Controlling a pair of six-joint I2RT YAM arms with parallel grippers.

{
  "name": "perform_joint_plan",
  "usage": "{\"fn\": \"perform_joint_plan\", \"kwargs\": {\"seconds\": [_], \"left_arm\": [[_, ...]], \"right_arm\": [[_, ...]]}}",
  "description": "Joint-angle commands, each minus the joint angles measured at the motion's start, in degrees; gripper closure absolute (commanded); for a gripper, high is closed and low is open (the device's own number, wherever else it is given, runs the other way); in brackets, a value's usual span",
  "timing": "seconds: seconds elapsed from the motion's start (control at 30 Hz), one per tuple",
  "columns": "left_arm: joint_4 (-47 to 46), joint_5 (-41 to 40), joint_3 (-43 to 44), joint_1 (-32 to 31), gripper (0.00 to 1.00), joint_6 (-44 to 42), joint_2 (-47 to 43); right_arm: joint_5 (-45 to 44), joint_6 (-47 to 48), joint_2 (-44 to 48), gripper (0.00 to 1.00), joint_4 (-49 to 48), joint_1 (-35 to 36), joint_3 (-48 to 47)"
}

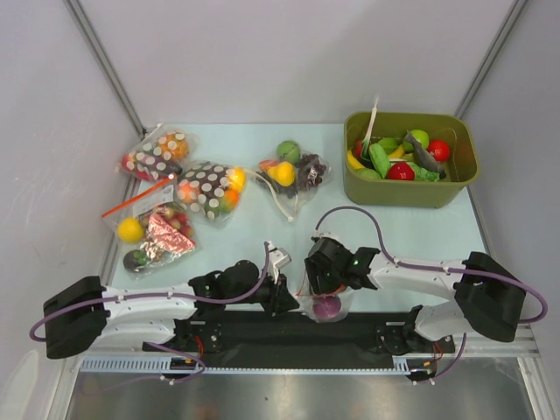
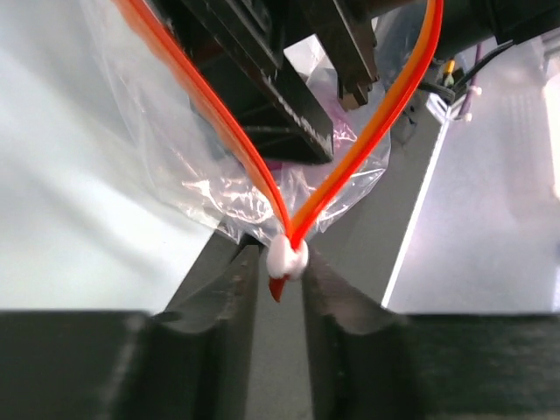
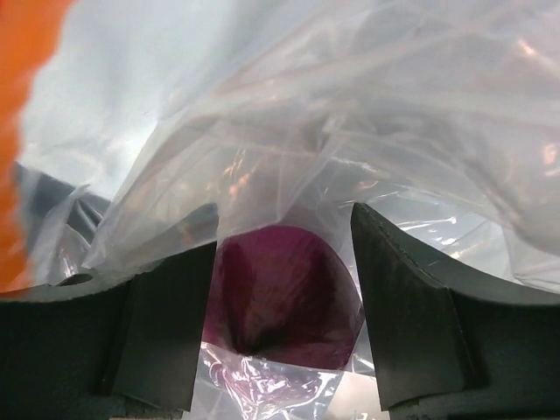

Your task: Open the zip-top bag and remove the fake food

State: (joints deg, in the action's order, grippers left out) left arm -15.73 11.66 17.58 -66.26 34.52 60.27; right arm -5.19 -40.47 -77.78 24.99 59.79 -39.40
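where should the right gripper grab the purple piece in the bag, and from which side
Across its round middle, one finger on each curved flank. Come in through the open mouth of the zip-top bag, as the right gripper is lined up: the purple piece lies at the bottom, squarely between the fingers.

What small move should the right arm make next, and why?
Probably close the jaws of the right gripper firmly on the round purple piece: it sits between them, though contact is unclear, inside the zip-top bag, whose red-orange mouth gapes while the left gripper seems to pinch its end.
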Motion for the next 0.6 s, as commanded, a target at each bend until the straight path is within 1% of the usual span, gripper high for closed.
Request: {"fn": "perform_joint_plan", "kwargs": {"seconds": [0.0,0.07,0.1,0.13,0.2,0.27,0.33,0.43,0.57], "left_arm": [[-1.1,-5.4,2.5,-0.4,0.8,-1.9,0.6],[0.6,-8.1,5.2,-0.3,0.88,-3.4,1.9],[1.5,-9.9,6.3,-0.1,0.96,-4.9,2.5],[3.8,-13.5,7.4,0.1,0.99,-5.6,2.9],[4.9,-16.0,9.9,1.7,1.0,-6.7,4.7],[4.7,-16.9,11.1,4.2,1.0,-6.9,5.5],[4.6,-17.7,11.8,5.3,1.0,-6.7,6.0],[4.2,-18.5,12.6,5.4,1.0,-7.2,5.9],[3.2,-17.8,11.8,5.4,1.0,-7.2,5.5]], "right_arm": [[-2.8,2.0,1.3,0.33,-0.2,-2.6,-2.6],[-2.8,3.5,1.5,0.33,-1.0,-4.0,-3.4],[-2.9,4.1,1.5,0.33,-1.2,-4.7,-4.4],[-3.3,4.5,1.5,0.33,-1.3,-5.7,-5.1],[-4.0,6.1,1.8,0.33,-1.1,-6.8,-6.3],[-5.0,6.8,2.6,0.33,-0.3,-7.7,-8.1],[-5.6,7.1,3.7,0.33,0.4,-7.8,-8.9],[-5.5,6.7,5.7,0.32,2.2,-7.7,-8.8],[-4.6,5.2,7.0,0.32,3.5,-6.8,-5.3]]}}
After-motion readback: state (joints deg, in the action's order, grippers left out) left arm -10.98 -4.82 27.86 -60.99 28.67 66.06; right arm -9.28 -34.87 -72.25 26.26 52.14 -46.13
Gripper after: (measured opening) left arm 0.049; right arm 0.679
